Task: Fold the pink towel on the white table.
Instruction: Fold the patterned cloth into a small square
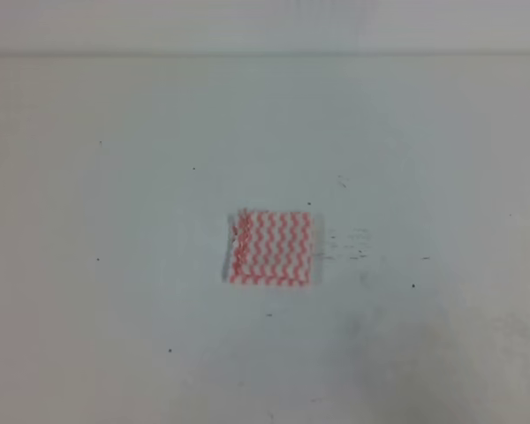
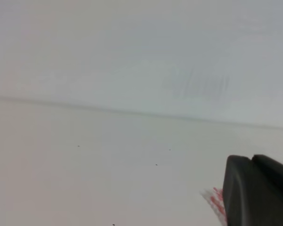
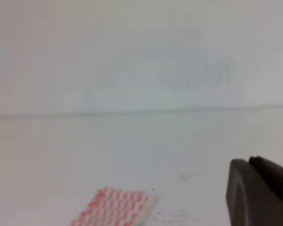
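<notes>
so the thin pink-and-white zigzag towel (image 1: 271, 248) lies flat mid-way on the plain white bench (image 1: 115, 309), untouched. each wrist view shows only a dark claw edge; how far open, i can't tell. i'd pinch one frayed edge's corners cleanly.

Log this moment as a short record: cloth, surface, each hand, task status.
cloth: pink towel, flat, small square, left edge slightly rumpled
surface: white table, dark specks and scuffs
left hand: dark finger at frame edge, away from the towel, state unclear
right hand: dark finger at frame edge, off the towel, state unclear
task status: neither hand touches the towel
</notes>
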